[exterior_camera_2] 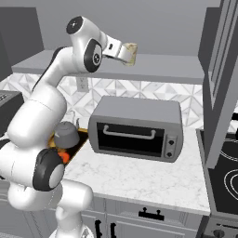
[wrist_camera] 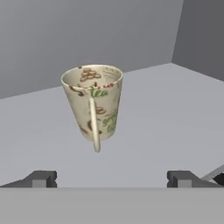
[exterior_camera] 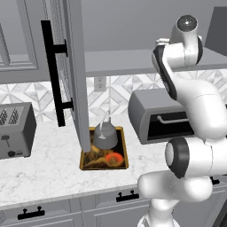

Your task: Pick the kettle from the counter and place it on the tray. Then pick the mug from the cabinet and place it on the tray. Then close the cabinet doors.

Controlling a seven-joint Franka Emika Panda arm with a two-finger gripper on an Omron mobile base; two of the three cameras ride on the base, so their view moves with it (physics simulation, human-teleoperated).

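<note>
Right base view — claw (exterior_camera_2: 131,56) hides only the near edge of the mug (exterior_camera_2: 132,48).

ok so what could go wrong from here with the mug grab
1. The pincer is wide open and short of the mug, whose thin handle faces it; closing on the handle alone could twist or tip the mug on the cabinet shelf.
2. The kettle already takes up much of the tray, so the mug might bump it.
3. The open cabinet door hangs over the tray and may block the descent.
</note>
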